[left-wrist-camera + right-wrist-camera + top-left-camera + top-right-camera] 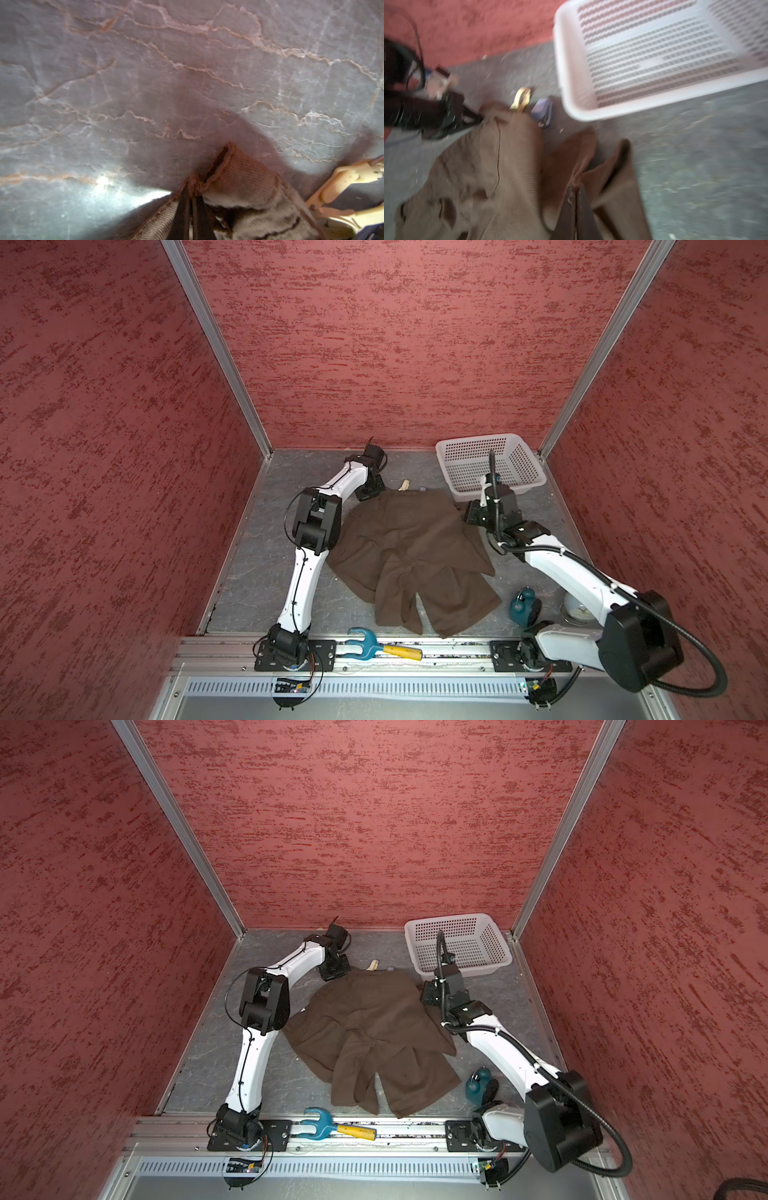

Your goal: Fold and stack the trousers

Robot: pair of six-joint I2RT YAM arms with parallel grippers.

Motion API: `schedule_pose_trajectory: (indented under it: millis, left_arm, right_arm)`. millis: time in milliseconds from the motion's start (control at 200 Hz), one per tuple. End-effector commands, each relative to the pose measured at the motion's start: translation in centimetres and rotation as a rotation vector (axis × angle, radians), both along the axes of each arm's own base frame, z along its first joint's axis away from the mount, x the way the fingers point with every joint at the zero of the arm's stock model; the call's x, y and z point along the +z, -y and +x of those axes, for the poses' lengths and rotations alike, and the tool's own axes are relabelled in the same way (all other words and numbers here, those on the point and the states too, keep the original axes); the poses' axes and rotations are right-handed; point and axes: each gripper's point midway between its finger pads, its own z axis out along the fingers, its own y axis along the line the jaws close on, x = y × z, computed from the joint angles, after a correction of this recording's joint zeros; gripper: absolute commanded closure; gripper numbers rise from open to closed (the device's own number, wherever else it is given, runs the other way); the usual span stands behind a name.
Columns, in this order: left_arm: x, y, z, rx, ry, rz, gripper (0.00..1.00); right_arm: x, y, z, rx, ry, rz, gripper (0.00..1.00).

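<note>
**Left gripper** (191, 209): jaws drawn together and clamped on a ribbed edge of the trousers (239, 178). The pinch is shown close up in the left wrist view. It is seen from the side in the right wrist view (471, 119), at the cloth's far left corner.

**Right gripper** (576, 207): jaws likewise closed on a fold of the cloth at the far right corner. In both top views the fingertips are hidden under the wrist housing.

**Trousers** (415, 556): laid crumpled mid-table on the grey marbled table (249, 580), between the two arms, with the legs spread toward the near rail.

**Just beyond the far edge of the cloth:**
- cream clip (342, 187)
- small purple object (543, 112), blurred

**Far right corner:** white perforated basket (490, 464).

**Near rail:** blue fork tool with a yellow handle (382, 647).

**Beside the right arm:**
- blue alarm clock (524, 605)
- white clock (575, 608), partly covered by the arm in a top view
</note>
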Motion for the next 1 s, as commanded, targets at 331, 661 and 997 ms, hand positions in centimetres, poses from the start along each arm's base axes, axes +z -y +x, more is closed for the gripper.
schedule_pose_trajectory:
  millis: [331, 661, 997]
  left_arm:
    - [23.3, -7.3, 0.5, 0.068, 0.413, -0.034, 1.00]
    - [26.9, -15.2, -5.6, 0.222, 0.533, 0.000, 1.00]
    - [15.2, -21.6, -12.9, 0.411, 0.312, -0.077, 1.00]
  right_arm:
    - [11.0, 8.6, 0.1, -0.268, 0.227, -0.046, 1.00]
    - [13.8, 12.4, -1.6, -0.433, 0.264, -0.143, 1.00]
    - [6.0, 16.4, -5.1, -0.612, 0.097, -0.075, 1.00]
